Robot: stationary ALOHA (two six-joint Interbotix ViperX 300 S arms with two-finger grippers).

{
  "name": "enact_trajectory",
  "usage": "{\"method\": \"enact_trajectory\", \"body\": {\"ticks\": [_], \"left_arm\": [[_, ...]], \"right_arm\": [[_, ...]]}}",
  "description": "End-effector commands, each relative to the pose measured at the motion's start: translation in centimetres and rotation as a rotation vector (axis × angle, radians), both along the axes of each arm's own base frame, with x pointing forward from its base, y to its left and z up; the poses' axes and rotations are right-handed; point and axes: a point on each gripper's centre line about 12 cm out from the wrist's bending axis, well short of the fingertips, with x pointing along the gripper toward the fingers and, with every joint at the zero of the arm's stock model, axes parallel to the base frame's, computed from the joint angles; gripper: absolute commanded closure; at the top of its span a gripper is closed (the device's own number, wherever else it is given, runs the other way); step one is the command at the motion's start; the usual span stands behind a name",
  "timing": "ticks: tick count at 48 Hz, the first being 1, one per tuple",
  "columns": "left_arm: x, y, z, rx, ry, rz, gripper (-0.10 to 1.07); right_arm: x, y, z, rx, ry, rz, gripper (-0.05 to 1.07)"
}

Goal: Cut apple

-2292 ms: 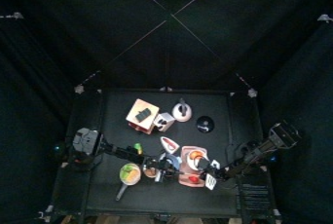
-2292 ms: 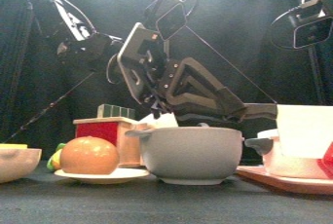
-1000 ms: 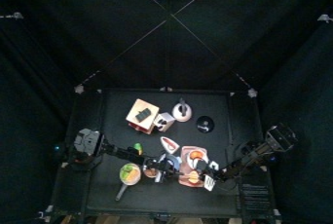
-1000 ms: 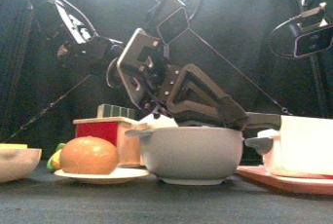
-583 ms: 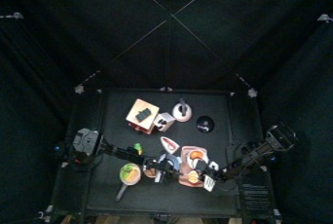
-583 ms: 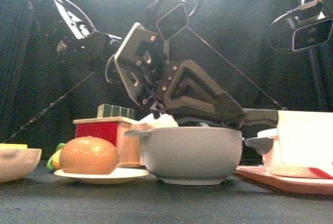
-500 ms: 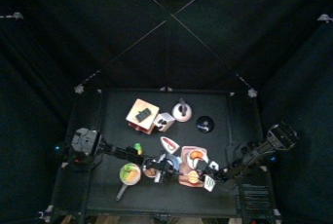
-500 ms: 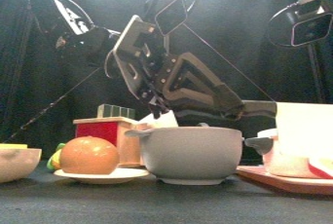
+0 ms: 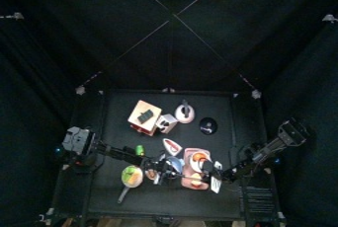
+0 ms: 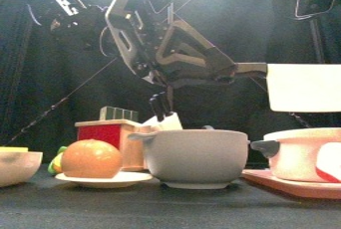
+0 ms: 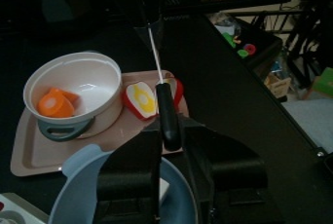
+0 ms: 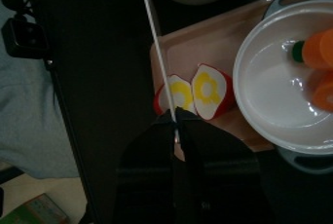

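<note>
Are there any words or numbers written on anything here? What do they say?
None: no view shows a word, label, brand or number that can be read.
The split apple, the pinkish cutting board, the white bowl and the red box show no writing.

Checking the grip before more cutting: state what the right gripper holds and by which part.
The right gripper holds a knife by its blade end; the thin blade sticks out past the split apple.
</note>
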Motion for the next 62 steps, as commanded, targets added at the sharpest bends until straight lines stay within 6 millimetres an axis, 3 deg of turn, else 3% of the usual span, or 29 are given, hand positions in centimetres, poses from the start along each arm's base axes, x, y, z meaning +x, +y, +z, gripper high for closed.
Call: {"method": "enact_trajectory", "body": {"ticks": [1,14,19,39,51,62], "left_arm": [[-0.2,-0.3,1.9,-0.008,-0.051,-0.012,0.43],[-0.7,-0.2,2.6,-0.009,-0.067,-0.014,0.43],[-1.1,-0.1,3.1,-0.004,-0.076,-0.019,0.43],[-2.8,1.9,4.8,-0.005,-0.091,0.023,0.43],[-3.9,4.5,5.3,-0.020,-0.095,0.095,0.43],[-5.3,5.0,6.6,-0.021,-0.121,0.104,0.43]], "right_arm": [[0.2,-0.5,1.1,0.009,-0.040,-0.011,0.64],[0.4,-1.5,1.9,0.004,-0.085,-0.020,0.41],[0.5,-1.9,2.0,0.006,-0.090,-0.037,0.37],[0.2,-4.2,3.5,-0.023,-0.169,-0.075,0.35],[0.2,-5.7,4.7,-0.127,-0.263,-0.042,0.34],[0.4,-7.8,4.7,-0.181,-0.270,-0.101,0.34]]}}
